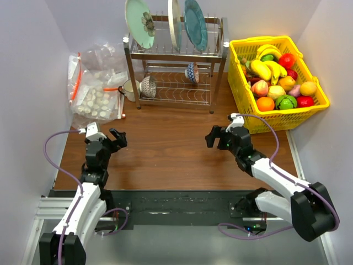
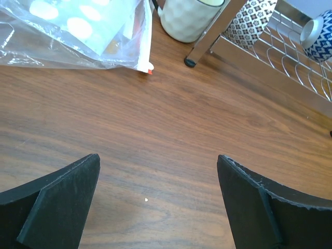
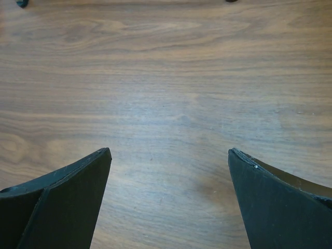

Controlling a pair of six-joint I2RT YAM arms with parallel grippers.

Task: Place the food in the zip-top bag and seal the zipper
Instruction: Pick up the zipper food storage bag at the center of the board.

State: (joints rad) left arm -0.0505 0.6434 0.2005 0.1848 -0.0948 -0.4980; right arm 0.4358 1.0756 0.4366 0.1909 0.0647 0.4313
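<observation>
The food is toy fruit heaped in a yellow basket [image 1: 321,102] at the back right: an orange [image 1: 265,103], a peach-like one [image 1: 260,88], a green round one [image 1: 285,102], bananas and others. A pile of clear plastic bags [image 1: 96,77] lies at the back left; one holds a pale blue thing with white dots, and orange-red strips [image 1: 78,77] show on them. I cannot tell which is the zip-top bag. My left gripper [image 1: 120,139] [image 2: 158,156] hovers open over bare wood, just in front of the bags. My right gripper [image 1: 212,137] [image 3: 169,150] is open over bare wood mid-table.
A metal dish rack [image 1: 176,66] with plates and patterned bowls stands at the back centre. A white mug [image 1: 129,88] [image 2: 189,18] sits by its left leg [image 2: 207,41], next to a bag with a white-dotted pale blue thing in it. White walls close in both sides.
</observation>
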